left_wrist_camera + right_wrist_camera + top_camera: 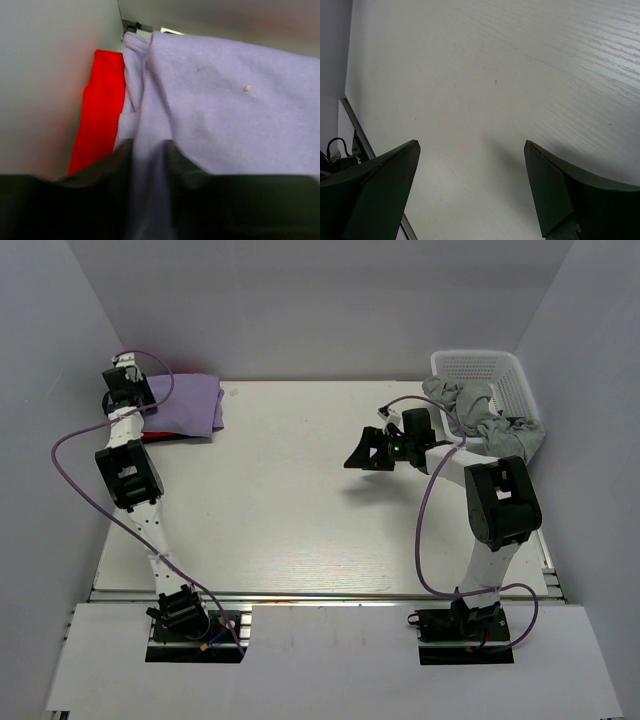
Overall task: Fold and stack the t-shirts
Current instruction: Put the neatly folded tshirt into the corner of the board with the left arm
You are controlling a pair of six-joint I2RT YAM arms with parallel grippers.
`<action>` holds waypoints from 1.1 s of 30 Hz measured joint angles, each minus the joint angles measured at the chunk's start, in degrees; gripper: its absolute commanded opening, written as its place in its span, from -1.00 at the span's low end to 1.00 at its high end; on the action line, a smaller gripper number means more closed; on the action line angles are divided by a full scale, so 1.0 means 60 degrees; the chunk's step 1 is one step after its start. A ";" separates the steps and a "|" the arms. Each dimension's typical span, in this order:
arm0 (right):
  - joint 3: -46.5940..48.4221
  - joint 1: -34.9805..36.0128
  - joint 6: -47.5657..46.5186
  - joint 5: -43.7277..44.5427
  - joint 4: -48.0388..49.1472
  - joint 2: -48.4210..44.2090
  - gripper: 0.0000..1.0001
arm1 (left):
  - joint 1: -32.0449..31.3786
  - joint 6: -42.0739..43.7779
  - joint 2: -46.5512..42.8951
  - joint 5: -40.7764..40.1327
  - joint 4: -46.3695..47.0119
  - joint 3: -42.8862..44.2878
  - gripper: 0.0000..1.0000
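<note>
On the table [300, 500], upper left, the lavender t-shirt [185, 403] lies over the red t-shirt [100, 115]. The left end effector [148, 150] straddles a lavender fold; clamped or not, I cannot tell. A pull could drag both shirts askew. The right end effector [472, 145] hangs released.
</note>
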 measured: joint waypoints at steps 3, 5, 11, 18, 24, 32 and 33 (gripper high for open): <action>0.0000 0.0000 0.0058 -0.0015 0.0033 0.0000 0.81 | 0.0000 0.0011 0.0000 0.0135 -0.0033 -0.0015 -0.88; 0.0000 0.0000 0.0098 -0.0015 0.0091 0.0000 0.81 | 0.0000 0.0018 -0.0015 0.0175 0.0069 -0.0117 -1.00; 0.0000 0.0000 0.0138 -0.0018 0.0200 0.0000 0.81 | 0.0033 -0.0211 -0.0324 0.0215 0.0965 -0.1213 -1.00; 0.0000 0.0007 0.0138 -0.0062 0.0211 0.0047 0.81 | 0.0069 -0.0809 -0.1384 -0.0517 0.2455 -0.3180 -1.00; 0.0000 0.0007 0.0175 -0.0160 0.0248 0.0262 0.81 | 0.0117 -0.1359 -0.1596 -0.1038 0.3326 -0.3723 -1.00; 0.0197 0.0044 0.0211 -0.0229 0.0270 0.0514 0.81 | 0.0361 -0.2047 -0.1614 -0.1257 0.4018 -0.3781 -1.00; 0.0226 0.0062 0.0215 -0.0229 0.0277 0.0532 0.81 | 0.0397 -0.2076 -0.1617 -0.1268 0.4040 -0.3756 -1.00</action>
